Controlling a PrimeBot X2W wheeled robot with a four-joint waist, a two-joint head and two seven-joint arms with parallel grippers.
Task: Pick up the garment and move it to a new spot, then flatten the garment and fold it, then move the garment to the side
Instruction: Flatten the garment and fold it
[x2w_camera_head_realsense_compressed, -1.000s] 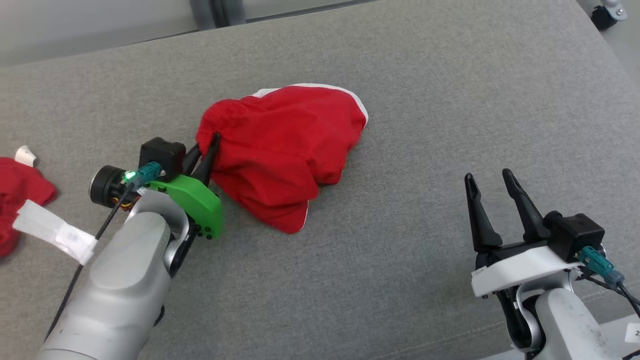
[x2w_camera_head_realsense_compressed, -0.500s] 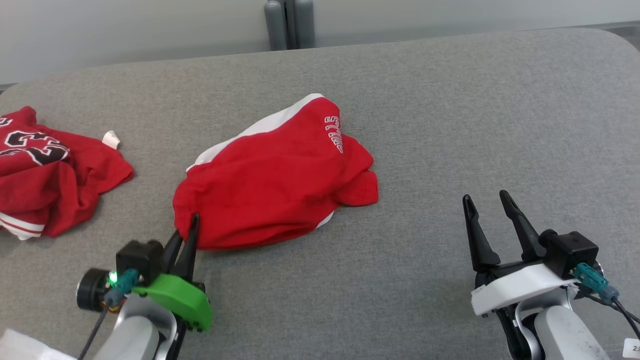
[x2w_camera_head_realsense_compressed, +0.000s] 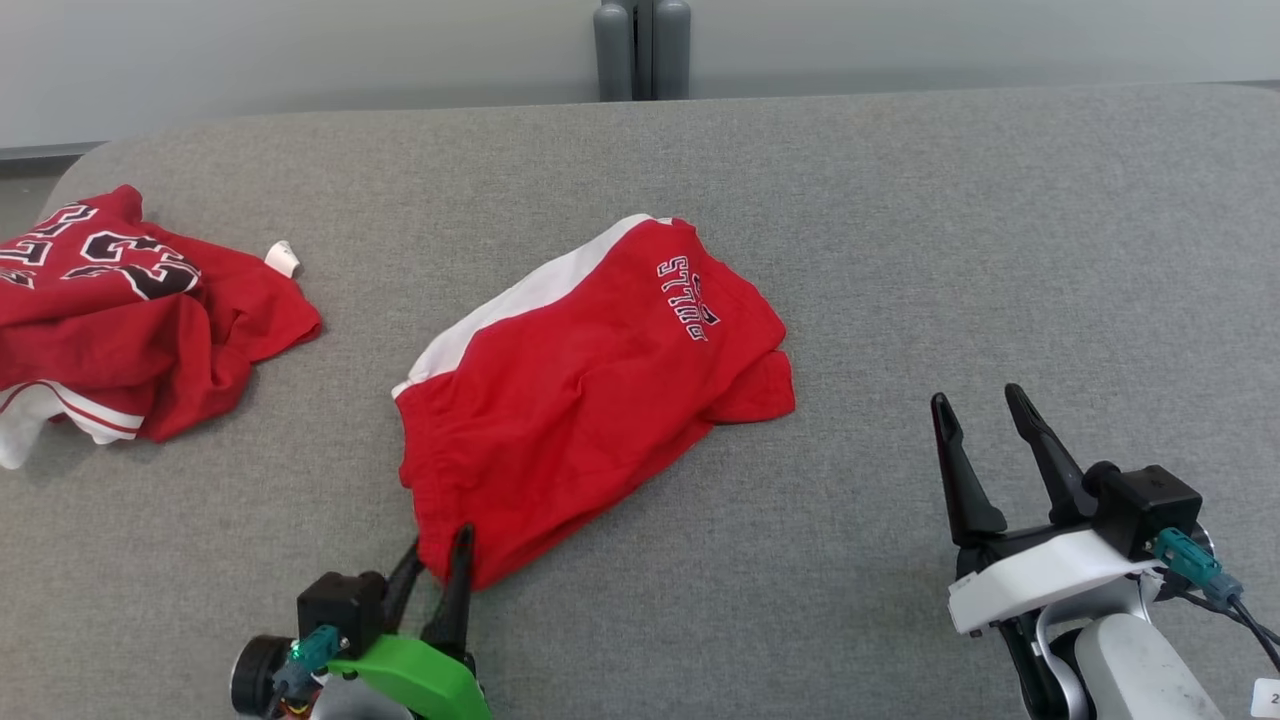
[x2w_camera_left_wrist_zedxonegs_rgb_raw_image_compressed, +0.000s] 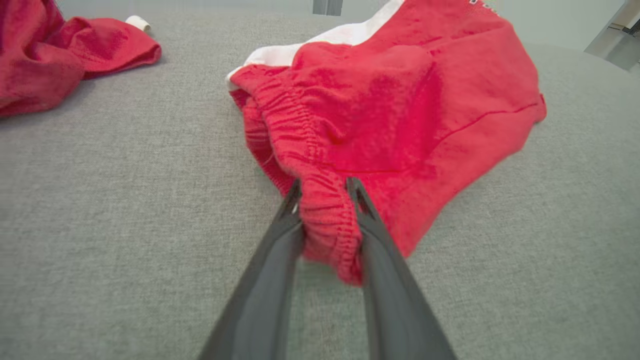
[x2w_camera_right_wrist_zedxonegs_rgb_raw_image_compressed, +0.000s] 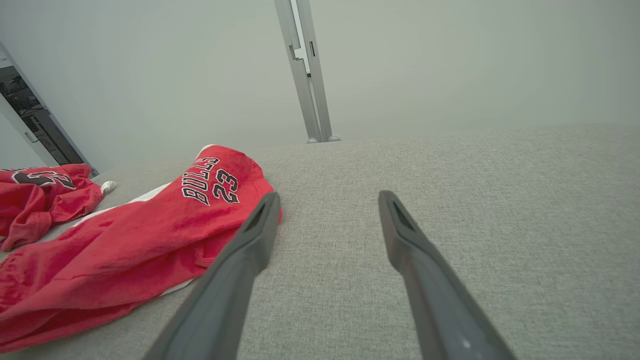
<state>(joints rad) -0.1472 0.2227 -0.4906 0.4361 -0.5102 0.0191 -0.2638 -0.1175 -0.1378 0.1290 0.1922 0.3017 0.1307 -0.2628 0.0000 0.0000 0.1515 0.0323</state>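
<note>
The garment (x2w_camera_head_realsense_compressed: 590, 400) is a pair of red shorts with a white side stripe and lettering. It lies partly spread on the grey cushion, with its waistband toward me. My left gripper (x2w_camera_head_realsense_compressed: 438, 540) is at the near corner of the waistband. In the left wrist view the fingers of my left gripper (x2w_camera_left_wrist_zedxonegs_rgb_raw_image_compressed: 323, 183) stand slightly apart, and the gathered elastic band of the garment (x2w_camera_left_wrist_zedxonegs_rgb_raw_image_compressed: 400, 100) lies between them. My right gripper (x2w_camera_head_realsense_compressed: 976, 396) hovers open to the right of the shorts with nothing in it. Its wrist view shows my right gripper (x2w_camera_right_wrist_zedxonegs_rgb_raw_image_compressed: 328, 196) beside the garment's (x2w_camera_right_wrist_zedxonegs_rgb_raw_image_compressed: 125, 250) leg end.
A second red jersey (x2w_camera_head_realsense_compressed: 120, 310) with black numbers lies crumpled at the far left of the grey cushion (x2w_camera_head_realsense_compressed: 1000, 250). A grey post (x2w_camera_head_realsense_compressed: 643, 45) stands behind the cushion's far edge. The cushion's rounded left corner is near the jersey.
The head camera has shifted. The left gripper has drawn the shorts' waistband toward me, stretching them out. Its fingers, pinched together earlier, now stand slightly apart. The right gripper stays open.
</note>
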